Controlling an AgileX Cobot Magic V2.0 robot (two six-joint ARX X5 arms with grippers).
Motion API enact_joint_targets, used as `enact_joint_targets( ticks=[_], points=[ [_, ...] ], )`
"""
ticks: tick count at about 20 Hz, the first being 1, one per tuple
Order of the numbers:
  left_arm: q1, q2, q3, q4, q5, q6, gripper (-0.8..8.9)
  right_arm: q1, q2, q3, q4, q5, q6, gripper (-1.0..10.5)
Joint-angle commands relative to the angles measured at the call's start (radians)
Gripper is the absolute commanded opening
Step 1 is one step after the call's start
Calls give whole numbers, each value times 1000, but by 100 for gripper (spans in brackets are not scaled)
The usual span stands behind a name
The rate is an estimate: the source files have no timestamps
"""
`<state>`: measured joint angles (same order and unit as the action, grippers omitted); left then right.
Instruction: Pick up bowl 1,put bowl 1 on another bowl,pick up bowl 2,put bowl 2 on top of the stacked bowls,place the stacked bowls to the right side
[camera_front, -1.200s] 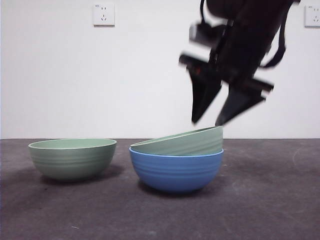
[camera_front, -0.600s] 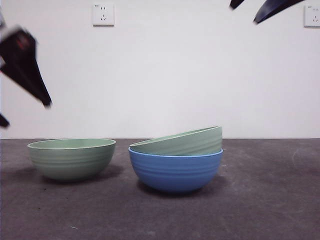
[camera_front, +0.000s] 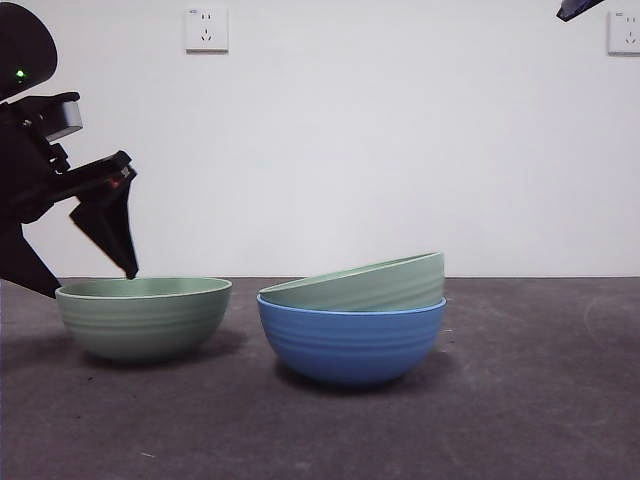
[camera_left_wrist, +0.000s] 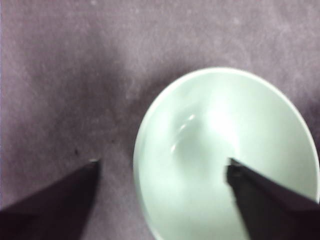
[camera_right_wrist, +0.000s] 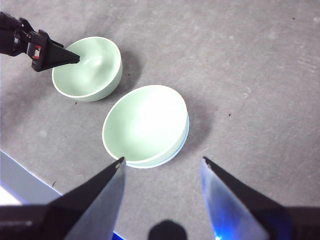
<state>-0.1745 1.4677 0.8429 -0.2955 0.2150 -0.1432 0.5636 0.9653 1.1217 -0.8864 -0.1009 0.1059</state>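
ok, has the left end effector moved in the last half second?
Yes. The left end effector has dropped toward the lone green bowl, farther below the wall socket, open jaws astride its rim.

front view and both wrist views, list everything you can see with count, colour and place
blue ribbed bowl: one, blue, on the table, middle of the front view
tilted green bowl: one, pale green, resting crooked inside the blue ribbed bowl
loose green bowl: one, pale green, alone on the table beside the stack
table: one, dark grey
wall sockets: two, white, on the white wall
left pincer: one, black, open, straddling the loose green bowl's rim
right pincer: one, black, open, high above the stack
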Motion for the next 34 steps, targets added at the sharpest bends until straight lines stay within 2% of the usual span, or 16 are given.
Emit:
enact_joint_targets(
  ticks=[1, 9, 10, 11, 16, 20, 23, 26, 30, 34],
  points=[
    [-3, 9, -4, -20, -4, -8, 94, 2, -1, 1, 3, 3, 9, 251],
    [-3, 18, -4, -58, -5, -14, 88, 2, -3, 1, 3, 3, 9, 250],
    [-3, 18, -4, -65, -5, -14, 58, 2, -5, 1, 3, 3, 9, 251],
    [-3, 18, -4, -69, -5, -14, -19, 2, -5, 1, 3, 3, 9, 250],
    [-3, 13, 0, -62, -3, -16, -8, 2, -6, 1, 2, 3, 9, 250],
    [-17, -36, 88, -130, 31, -23, -8, 2, -6, 1, 2, 3, 9, 250],
    [-69, -70, 212, -214, 78, -21, -8, 2, -6, 1, 2, 3, 9, 250],
    [-173, -70, 319, -259, 80, -19, -8, 2, -6, 1, 2, 3, 9, 250],
    [-315, -47, 336, -249, 42, -22, -8, 2, -6, 1, 2, 3, 9, 250],
    [-396, 60, 336, -221, -12, -29, -8, 2, -6, 1, 2, 3, 10, 250]
  ],
)
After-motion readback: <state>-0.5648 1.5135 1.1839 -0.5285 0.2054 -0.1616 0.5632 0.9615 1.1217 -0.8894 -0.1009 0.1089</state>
